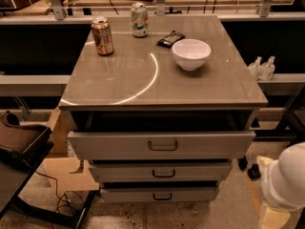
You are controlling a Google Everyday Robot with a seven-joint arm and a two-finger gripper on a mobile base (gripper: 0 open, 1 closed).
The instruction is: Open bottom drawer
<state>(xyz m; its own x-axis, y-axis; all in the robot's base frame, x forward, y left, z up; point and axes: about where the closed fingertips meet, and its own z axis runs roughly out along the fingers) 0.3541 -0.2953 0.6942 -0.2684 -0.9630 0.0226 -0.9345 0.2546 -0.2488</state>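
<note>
Here is the grey cabinet, seen from the front and above, with three drawers stacked. The top drawer [162, 145] has the widest front and is pulled out, with a dark gap showing behind it. The middle drawer [162, 171] sits below it and further back. The bottom drawer [159, 194] is lowest, near the floor, with the narrowest front, set furthest back of the three. Each front carries one small dark loop handle, three in all.

On the cabinet's surface [200, 87] stand two cans: a copper-coloured can [102, 36] at the back left, and a green-and-white can [139, 19] behind and to its right. One white bowl [191, 54] stands toward the right, with one dark packet [170, 38] just behind it. Two small clear bottles [261, 68] sit on a ledge off to the right.

At the lower right corner, one white rounded arm part [286, 180] hangs well apart from the drawers. The gripper is open.
</note>
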